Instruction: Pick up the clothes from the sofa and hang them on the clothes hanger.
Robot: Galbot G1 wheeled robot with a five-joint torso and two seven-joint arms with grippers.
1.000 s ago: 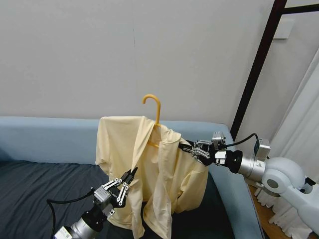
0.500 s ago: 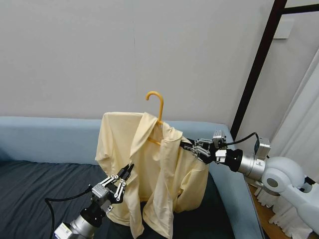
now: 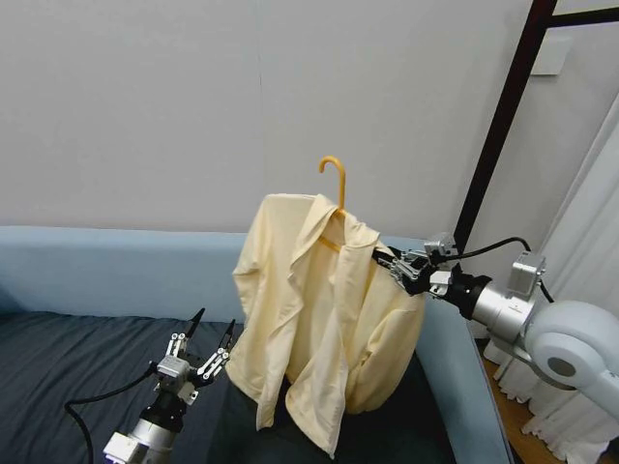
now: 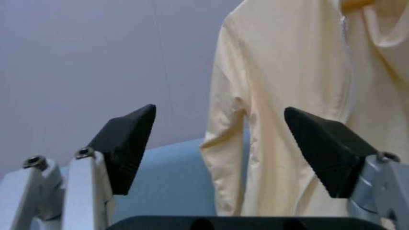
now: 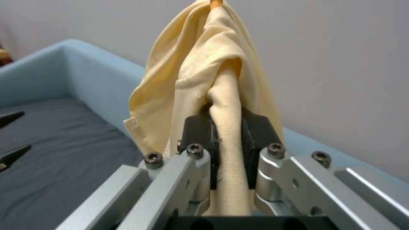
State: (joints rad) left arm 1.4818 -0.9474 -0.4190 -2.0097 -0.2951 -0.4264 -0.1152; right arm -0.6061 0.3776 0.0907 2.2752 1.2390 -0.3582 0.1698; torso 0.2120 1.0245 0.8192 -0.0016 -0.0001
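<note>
Sofa: It is light blue with a dark seat. It runs along the white wall.

Left gripper: It is low on the left, over the dark seat. Its two fingers are spread wide with nothing between them. In the left wrist view, the left gripper points at the shirt but does not touch it.

Shirt: It is pale yellow. It hangs in the air on the hanger, in front of the sofa's back and near the sofa's right end. One sleeve hangs down on the left side. The front is open.

Hanger: It is orange. Its hook sticks up out of the collar, free in the air in front of the wall.

Right gripper: It is at the shirt's right shoulder. In the right wrist view, its black pads are pressed together on a fold of the shirt. The hanger's arm may be inside that fold, but the cloth hides it.

Black pole: It goes up by the wall, to the right of the shirt, well apart from the hook.
</note>
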